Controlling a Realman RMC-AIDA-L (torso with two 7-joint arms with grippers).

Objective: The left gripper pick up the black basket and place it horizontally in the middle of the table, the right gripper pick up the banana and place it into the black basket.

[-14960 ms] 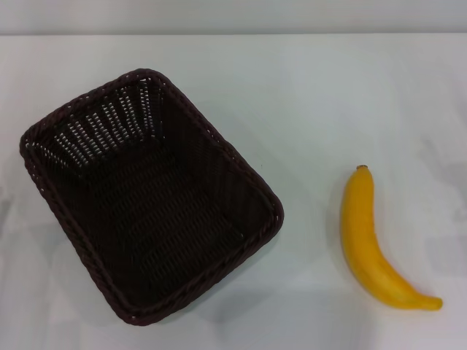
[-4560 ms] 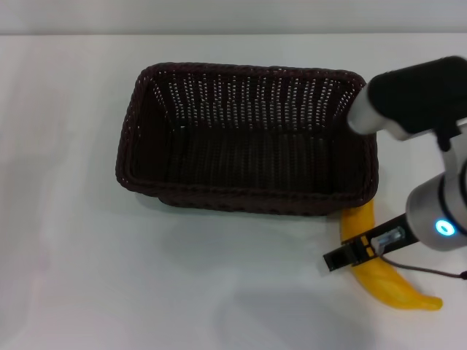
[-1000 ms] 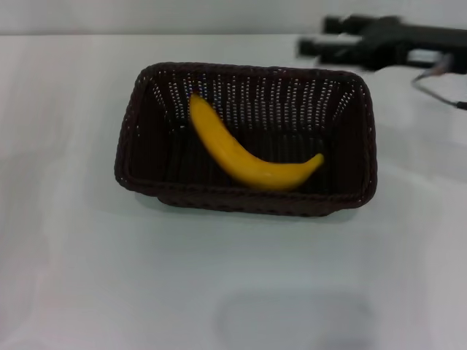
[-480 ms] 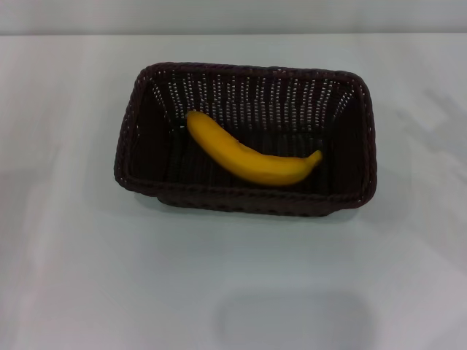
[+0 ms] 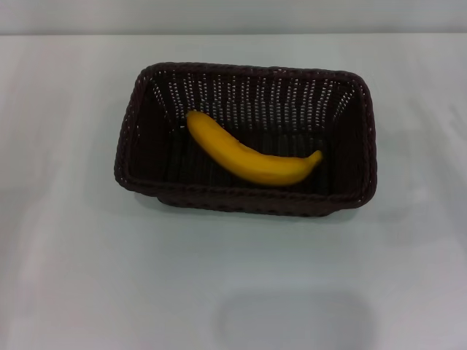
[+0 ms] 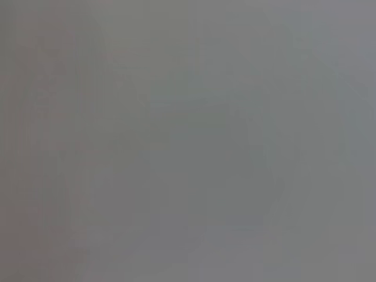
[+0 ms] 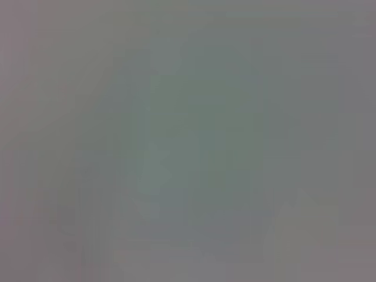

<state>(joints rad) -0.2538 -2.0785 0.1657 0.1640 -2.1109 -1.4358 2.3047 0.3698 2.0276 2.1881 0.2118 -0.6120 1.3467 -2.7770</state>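
Lying across the floor of the black basket (image 5: 246,138), the banana (image 5: 250,152) runs from the far left down to the near right, its brownish tip turned up close to the right-hand wall. Its long axis slants only a little against the basket's own, which stretches left to right, and the basket sits roughly in the middle of the white counter (image 5: 87,277), a shade toward the far side. Both halves of the job look finished to me: basket laid horizontally, fruit inside it.

Neither the left gripper nor the right gripper shows anywhere, though both are spread, and I cannot tell which arm stands nearer the basket. What can be seen is that nothing is touching the banana or the basket. If any further move were wanted, it would turn on that slanted axis, since fingers would have to close across the banana's middle and clear the sloped walls on the way down.

Only the head view gives the scene at all. The left wrist view and the right wrist view each show a flat grey field with nothing recognisable in it.
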